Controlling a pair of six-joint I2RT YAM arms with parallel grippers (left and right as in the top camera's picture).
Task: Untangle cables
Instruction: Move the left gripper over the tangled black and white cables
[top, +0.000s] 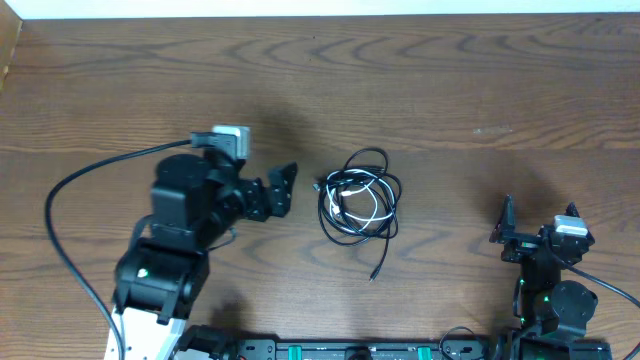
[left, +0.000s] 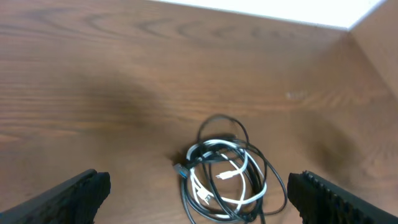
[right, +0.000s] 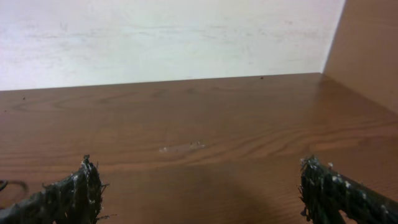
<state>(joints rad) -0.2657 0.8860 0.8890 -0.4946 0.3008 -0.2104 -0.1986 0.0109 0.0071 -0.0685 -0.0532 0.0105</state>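
On the wooden table (top: 450, 80), the left gripper (top: 283, 190) stood with its jaws spread wide, facing the cables (top: 358, 195) just beside it, a loose tangle of black cords and one white cord near the table's middle; well apart, the right gripper (top: 502, 225) stood equally spread, holding nothing

Left arm (top: 180, 215): rises from the lower left of the overhead frame, reaching toward centre.
Left gripper (top: 284, 190): jaws spread wide, nothing between them; fingers (left: 74, 196) sit at the wrist view's bottom corners.
Right arm (top: 555, 290): folded in the lower right corner.
Right gripper (top: 503, 225): jaws wide apart, holding nothing.
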